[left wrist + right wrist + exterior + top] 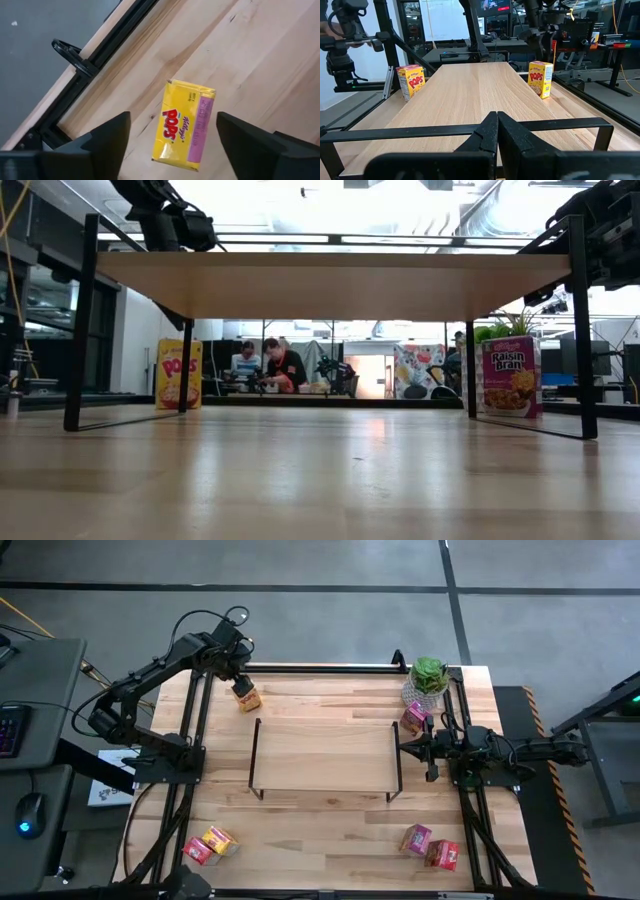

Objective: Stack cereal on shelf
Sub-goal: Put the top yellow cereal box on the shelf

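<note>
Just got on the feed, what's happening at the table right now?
The left gripper hangs open over a yellow Pops box standing on the table behind the shelf, not holding it. The right gripper waits shut at the shelf's right end. The shelf top is bare; the other boxes sit around it on the table.

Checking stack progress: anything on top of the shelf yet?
No. The shelf top is bare in the high view; none of the cereal is on it. The nearest boxes, a yellow box and a pink box, stand on the table beside it.
</note>
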{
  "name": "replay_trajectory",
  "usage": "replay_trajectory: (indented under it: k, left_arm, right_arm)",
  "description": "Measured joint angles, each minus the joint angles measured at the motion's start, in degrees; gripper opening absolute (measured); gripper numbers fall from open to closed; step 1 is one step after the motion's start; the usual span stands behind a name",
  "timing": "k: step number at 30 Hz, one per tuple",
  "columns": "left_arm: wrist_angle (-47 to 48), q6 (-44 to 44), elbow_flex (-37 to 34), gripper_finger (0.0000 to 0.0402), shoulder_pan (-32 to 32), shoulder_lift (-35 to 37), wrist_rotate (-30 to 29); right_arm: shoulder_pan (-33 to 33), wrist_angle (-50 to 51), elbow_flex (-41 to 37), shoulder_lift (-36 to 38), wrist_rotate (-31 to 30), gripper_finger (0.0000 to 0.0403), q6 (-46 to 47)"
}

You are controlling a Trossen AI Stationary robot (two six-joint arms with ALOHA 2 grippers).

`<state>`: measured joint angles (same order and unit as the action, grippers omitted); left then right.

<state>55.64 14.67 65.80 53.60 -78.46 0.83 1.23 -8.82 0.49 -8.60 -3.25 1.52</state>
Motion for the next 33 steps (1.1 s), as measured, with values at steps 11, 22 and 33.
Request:
replay_trajectory:
  k: [11, 22, 33]
  left_arm:
    - [0.5, -4.1, -0.3, 0.0314, 0.0, 0.0, -0.2]
    - [1.6, -2.5, -0.3, 0.0314, 0.0, 0.0, 1.5]
    - [-0.8, -1.1, -6.5, 0.0314, -2.1, 0.0, -0.1]
  right_arm:
    - [0.0, 0.0, 0.0, 0.0, 0.0, 0.0, 0.0]
    - [0.0, 0.0, 0.0, 0.0, 0.0, 0.0, 0.0]
    - [0.0, 0.0, 0.0, 0.0, 0.0, 0.0, 0.0]
